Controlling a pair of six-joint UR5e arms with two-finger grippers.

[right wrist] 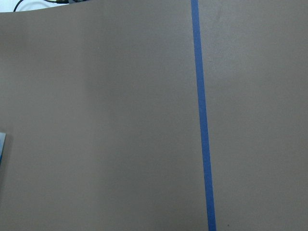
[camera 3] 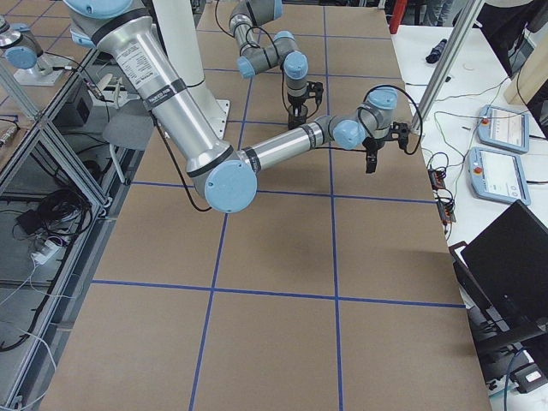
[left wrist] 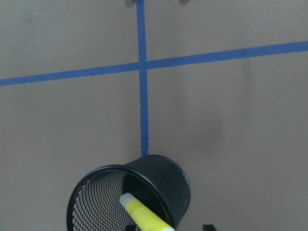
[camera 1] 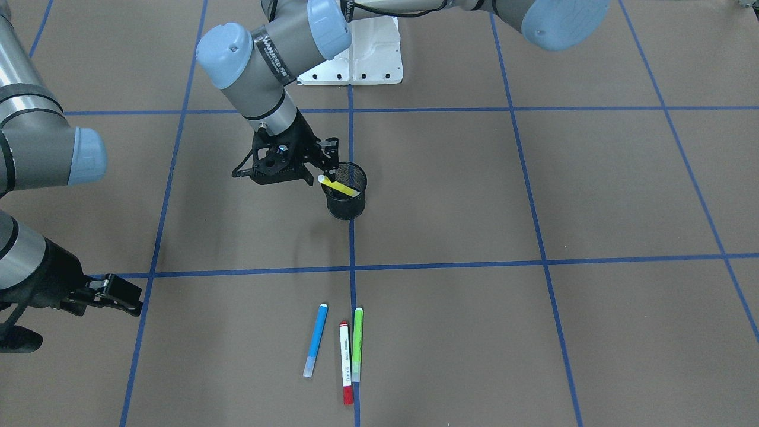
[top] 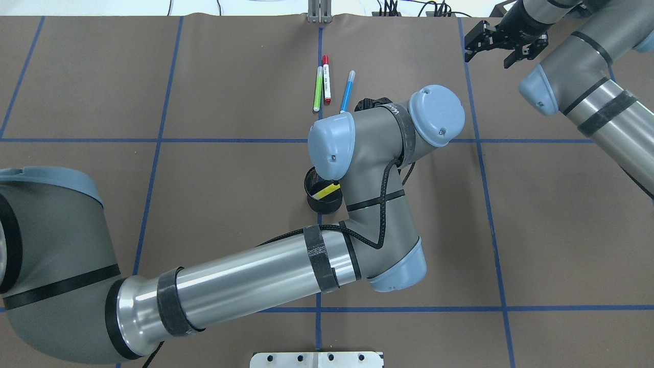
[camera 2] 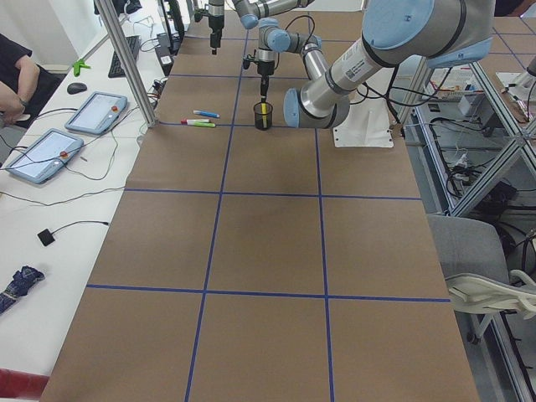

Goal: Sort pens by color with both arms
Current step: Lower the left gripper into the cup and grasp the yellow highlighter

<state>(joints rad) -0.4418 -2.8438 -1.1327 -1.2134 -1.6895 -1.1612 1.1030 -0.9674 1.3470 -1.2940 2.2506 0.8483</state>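
The yellow pen (camera 1: 339, 186) leans inside the black wire-mesh cup (camera 1: 347, 201), its pale cap at the rim. It also shows in the left wrist view (left wrist: 144, 216). My left gripper (camera 1: 323, 169) hovers just above the cup, jaws apart, the pen below and between them. The blue pen (camera 1: 315, 340), the white pen with red ends (camera 1: 345, 363) and the light green pen (camera 1: 357, 344) lie side by side on the table, far from the cup. My right gripper (top: 503, 46) is open and empty, off to the side of the three pens.
The brown table (camera 1: 533, 196) carries a grid of blue tape lines (camera 1: 450, 262). The white pedestal base (camera 1: 367, 59) stands behind the cup. My left arm's wrist (top: 388, 133) hangs over the table centre and hides part of the cup (top: 319, 202).
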